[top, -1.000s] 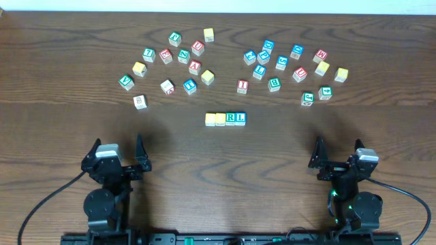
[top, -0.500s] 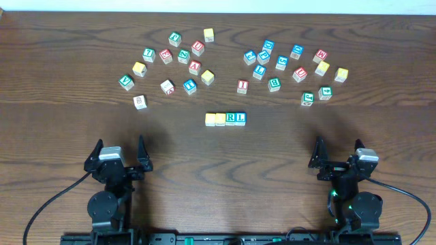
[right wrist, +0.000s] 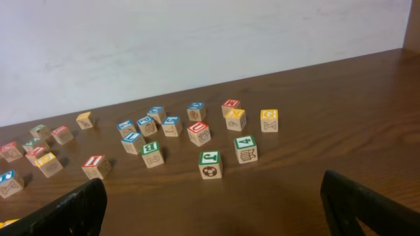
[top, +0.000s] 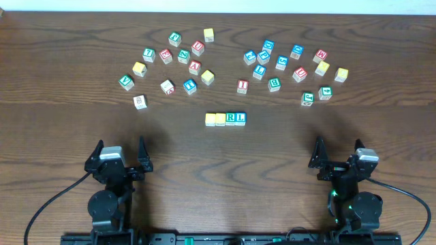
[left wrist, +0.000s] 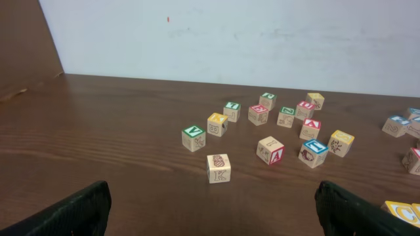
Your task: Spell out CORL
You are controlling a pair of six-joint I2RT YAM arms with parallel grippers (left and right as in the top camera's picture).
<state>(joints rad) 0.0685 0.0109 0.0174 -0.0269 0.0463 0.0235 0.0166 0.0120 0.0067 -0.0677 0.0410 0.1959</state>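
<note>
On the overhead camera I see the CORL row [top: 225, 119] in the middle of the table [top: 68, 54]. It is made of two yellow cubes [top: 210, 119] on the left, then the green R cube [top: 231, 118] and the blue L cube [top: 240, 118]. All four touch side by side in a straight line. Loose cubes [top: 167, 86] lie scattered in two clusters beyond the row, well apart from it. My left gripper [top: 120, 148] and right gripper [top: 338, 151] sit near the front edge. Each is far from the row, with its jaws spread wide and nothing between them.

On the left wrist camera, the dark fingers [left wrist: 72, 213] stand at the two bottom corners, released, with bare wood between them. One of the yellow cubes [left wrist: 401, 211] peeks in at the lower right edge and shows what looks like a C. A K cube [left wrist: 218, 168] lies ahead, with the left cluster behind it.

On the right wrist camera the fingers [right wrist: 374, 206] are likewise parted and hold nothing. A green J cube [right wrist: 210, 164] is the nearest piece. I cannot make out the row here.
</note>
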